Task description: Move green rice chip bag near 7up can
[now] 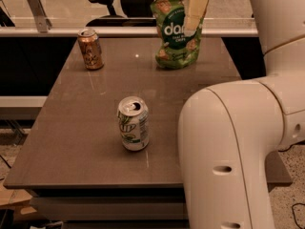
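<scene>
The gripper [195,8] hangs at the top of the frame, right of centre, its pale end lying over the upper right corner of the green rice chip bag [175,46]. Whether the jaws have closed on the pouch or merely stand against it, I cannot tell. The bag stands at the far edge of the worktop [86,142], its long axis upright with a slight lean and its base seemingly on the surface. The 7up can [133,124] stands upright well apart from it, down and left of the bag, near the frame's centre. The carry therefore likely runs down-left. 1 orange-brown can [90,49] sits upper left, off that line.
</scene>
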Robot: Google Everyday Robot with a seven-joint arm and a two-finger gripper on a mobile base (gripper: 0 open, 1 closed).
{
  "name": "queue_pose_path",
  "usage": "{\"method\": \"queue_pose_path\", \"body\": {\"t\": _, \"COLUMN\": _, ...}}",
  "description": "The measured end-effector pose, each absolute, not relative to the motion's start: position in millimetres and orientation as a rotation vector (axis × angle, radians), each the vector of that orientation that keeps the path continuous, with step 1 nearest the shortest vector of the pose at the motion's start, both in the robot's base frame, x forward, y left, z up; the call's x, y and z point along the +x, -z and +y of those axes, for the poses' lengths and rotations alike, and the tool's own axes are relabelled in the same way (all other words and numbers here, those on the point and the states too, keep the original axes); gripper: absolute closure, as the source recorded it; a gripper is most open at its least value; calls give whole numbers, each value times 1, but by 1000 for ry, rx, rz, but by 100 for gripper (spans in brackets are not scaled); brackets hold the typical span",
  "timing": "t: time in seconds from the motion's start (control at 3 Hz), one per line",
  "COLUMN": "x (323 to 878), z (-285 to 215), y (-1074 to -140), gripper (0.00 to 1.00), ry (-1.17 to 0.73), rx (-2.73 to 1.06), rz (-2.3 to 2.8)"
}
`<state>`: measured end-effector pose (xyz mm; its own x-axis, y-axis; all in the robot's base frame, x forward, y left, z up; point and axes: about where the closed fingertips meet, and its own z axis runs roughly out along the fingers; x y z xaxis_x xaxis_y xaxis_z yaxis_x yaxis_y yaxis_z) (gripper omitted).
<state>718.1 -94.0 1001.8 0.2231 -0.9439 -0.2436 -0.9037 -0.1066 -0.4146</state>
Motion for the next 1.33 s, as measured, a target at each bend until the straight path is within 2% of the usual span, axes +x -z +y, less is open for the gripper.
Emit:
{"method": "queue_pose_path", "body": {"t": 0.33, "x": 720, "z": -90, "y": -994, "gripper": 0, "ry": 81, "rx": -2028, "rz": 1704}}
{"method": "queue_pose_path", "body": {"t": 0.67, "x": 720, "z": -89, "y": -991, "gripper": 19, "ry": 69, "rx": -2023, "rz": 1718}}
{"method": "queue_pose_path", "body": {"t": 1.33, "x": 718, "z": -92, "y": -996, "gripper": 65, "ry": 82, "rx": -2014, "rz": 1746}}
